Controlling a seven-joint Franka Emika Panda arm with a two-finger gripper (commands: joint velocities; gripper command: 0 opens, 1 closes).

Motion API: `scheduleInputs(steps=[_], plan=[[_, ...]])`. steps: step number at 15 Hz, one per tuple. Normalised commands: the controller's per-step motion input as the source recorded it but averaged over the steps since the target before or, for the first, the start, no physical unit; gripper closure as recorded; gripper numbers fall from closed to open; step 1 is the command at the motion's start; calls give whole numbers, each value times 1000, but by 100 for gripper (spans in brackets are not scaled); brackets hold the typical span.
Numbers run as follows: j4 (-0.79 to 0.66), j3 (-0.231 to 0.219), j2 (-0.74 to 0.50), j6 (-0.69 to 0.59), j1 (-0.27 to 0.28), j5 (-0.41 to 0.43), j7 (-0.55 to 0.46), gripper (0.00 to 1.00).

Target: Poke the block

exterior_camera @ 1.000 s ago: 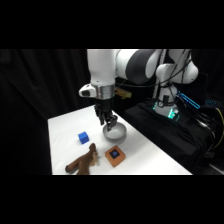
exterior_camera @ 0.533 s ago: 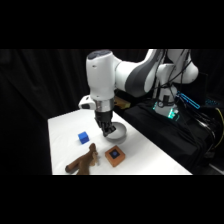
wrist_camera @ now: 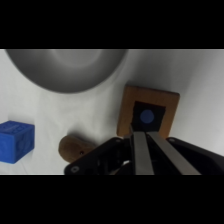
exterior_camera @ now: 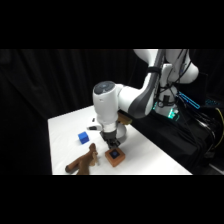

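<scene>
The block point(wrist_camera: 150, 98) is a flat orange-brown square with a dark blue square centre. It lies on the white table near the front edge, and the side view shows the block point(exterior_camera: 116, 159) there too. My gripper point(exterior_camera: 112, 146) hangs straight over it, tips close above its top. In the wrist view the gripper point(wrist_camera: 141, 134) shows two grey fingers point(wrist_camera: 140, 155) pressed together, pointing at the near edge of the blue centre. Nothing is held. Whether the tips touch the block cannot be told.
A small blue cube point(exterior_camera: 83, 137) sits left of the block, also the blue cube point(wrist_camera: 15, 141) in the wrist view. A brown plush toy point(exterior_camera: 83, 161) lies at the front left, close to the block. A grey bowl point(wrist_camera: 65, 70) stands just behind the gripper.
The arm has swung forward and down, from over the bowl area to just above the block. The cube, toy and block have not moved.
</scene>
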Motion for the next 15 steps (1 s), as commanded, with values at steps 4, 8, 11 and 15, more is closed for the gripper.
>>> scheduleInputs(steps=[4, 8, 11, 15], plan=[[96, -59, 186, 164, 97, -103, 74, 99], [57, -38, 88, 100, 76, -56, 46, 99], [-64, -34, -151, -59, 85, -58, 56, 99], [-99, -11, -438, -409, 83, -54, 52, 100]])
